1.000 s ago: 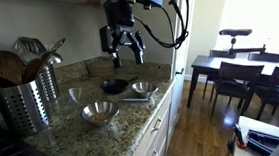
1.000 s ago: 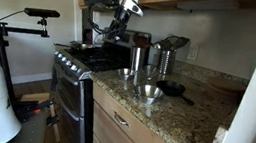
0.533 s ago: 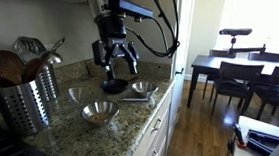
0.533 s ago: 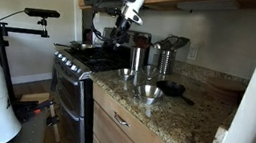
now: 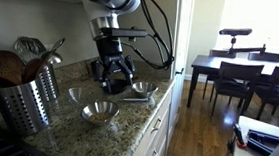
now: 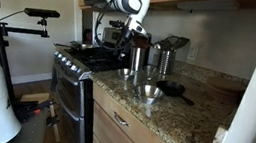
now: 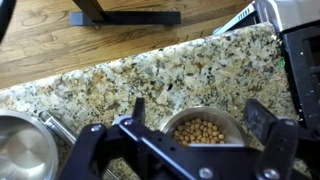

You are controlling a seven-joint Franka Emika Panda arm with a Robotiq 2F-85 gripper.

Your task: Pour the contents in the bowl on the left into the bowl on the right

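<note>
Counter: speckled granite worktop (image 5: 127, 112) over pale cabinet drawers, with a wood floor (image 5: 200, 143) and a dark dining table (image 5: 243, 68) beyond it.
Stove: a black range (image 6: 79, 63) stands at the counter's end in an exterior view.
Utensil holder: a perforated steel canister (image 5: 25, 104) with wooden spoons (image 5: 5, 67) stands at the near end of the worktop.
Contents: a small heap of round tan-brown bits (image 5: 99, 111) lies in a steel bowl (image 5: 98, 122) on the counter; the wrist view shows the same heap close below the camera.
Other bowls: a clear glass bowl and one more steel bowl sit nearby, one (image 5: 78, 94) just beside the filled one and one (image 5: 145, 88) nearer the counter edge.
Dark dish: a small black dish (image 5: 116, 87) rests between the bowls, partly hidden by the arm.
Gripper: the gripper (image 5: 112, 78) hangs above the bowls with its jaws spread wide, holding nothing and touching no bowl.
Wrist view: the filled bowl appears between the two black fingers (image 7: 140, 112), near the counter edge.
</note>
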